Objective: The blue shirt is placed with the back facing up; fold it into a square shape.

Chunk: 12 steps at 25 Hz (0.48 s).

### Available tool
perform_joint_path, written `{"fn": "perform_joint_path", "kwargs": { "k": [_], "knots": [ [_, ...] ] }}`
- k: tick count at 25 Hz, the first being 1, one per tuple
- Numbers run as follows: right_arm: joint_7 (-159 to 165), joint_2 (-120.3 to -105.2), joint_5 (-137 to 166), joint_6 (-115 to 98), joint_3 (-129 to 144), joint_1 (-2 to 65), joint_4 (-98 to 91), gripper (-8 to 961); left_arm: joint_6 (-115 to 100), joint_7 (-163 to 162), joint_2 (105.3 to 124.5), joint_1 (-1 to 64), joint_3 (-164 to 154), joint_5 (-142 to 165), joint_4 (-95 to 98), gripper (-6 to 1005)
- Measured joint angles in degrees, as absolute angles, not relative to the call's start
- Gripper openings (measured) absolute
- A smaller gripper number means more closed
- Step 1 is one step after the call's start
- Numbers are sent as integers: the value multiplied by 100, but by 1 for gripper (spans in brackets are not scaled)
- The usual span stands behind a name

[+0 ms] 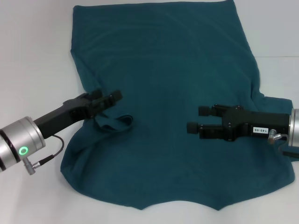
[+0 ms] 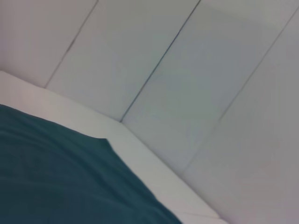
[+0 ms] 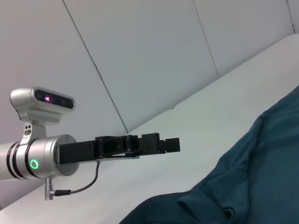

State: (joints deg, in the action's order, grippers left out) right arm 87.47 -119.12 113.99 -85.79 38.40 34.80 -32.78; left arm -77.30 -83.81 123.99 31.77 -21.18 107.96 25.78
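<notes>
The blue shirt lies spread over the white table, plain back up, far wider than both grippers. A small bunched fold rises near its left edge. My left gripper hovers just above that fold, at the shirt's left side; the right wrist view shows this gripper in the air with nothing hanging from it. My right gripper is over the shirt's right half, pointing left, open and empty. The shirt's edge and its rumpled cloth show in the wrist views.
Bare white table borders the shirt on the left, and a strip shows at the far right. Pale panelled walls stand beyond the table's edge. A camera head sits on the left arm's wrist.
</notes>
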Motion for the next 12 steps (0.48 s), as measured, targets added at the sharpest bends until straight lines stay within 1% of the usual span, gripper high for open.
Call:
{"fn": "perform_joint_path", "kwargs": {
  "k": [12],
  "knots": [
    [8860, -11901, 11337, -8556, 3827, 3482, -3277, 885, -7341, -6752, 12402, 2782, -2354, 11124, 2910, 920]
  ]
}}
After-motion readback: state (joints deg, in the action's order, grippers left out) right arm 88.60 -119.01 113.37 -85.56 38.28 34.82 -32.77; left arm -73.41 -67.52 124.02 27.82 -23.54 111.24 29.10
